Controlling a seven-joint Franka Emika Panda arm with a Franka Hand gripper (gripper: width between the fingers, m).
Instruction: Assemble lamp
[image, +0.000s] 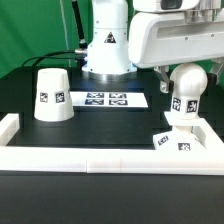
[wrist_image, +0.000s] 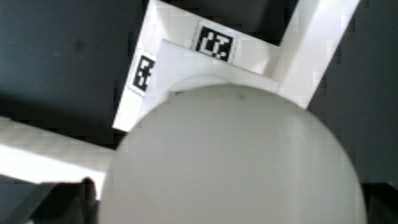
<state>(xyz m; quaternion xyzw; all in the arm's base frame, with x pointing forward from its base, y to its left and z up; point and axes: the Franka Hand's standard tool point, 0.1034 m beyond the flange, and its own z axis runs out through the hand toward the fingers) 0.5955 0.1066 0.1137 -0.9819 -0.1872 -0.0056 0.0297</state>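
Exterior view shows you the bulb (image: 186, 92) standing upright on the base (image: 170, 141), near the front corner on the exterior view's right. The gripper (image: 185, 68) hangs right over the bulb, very close to its round top. You cannot tell from here if the fingers are squeezing the bulb or just sitting beside it. The wrist view does not help much. The bulb (wrist_image: 214, 150) fills most of that picture, with the base (wrist_image: 187, 60) and its tags behind it, and only dark bits show at the two low corners. They may be the fingers, but that is too blurry to say.

The shade (image: 52, 95) sits upside down like a cup, well apart from the bulb, on the exterior view's left. The marker board (image: 105, 99) lies flat between the two.

You look to be on the bulb step: fixing the bulb into the base. The shade is not yet on.

For your next move, make sure the bulb's stem is seated all the way and stands straight. Then, with the fingers open, lift straight up so you do not tip the bulb, and go over for the shade.
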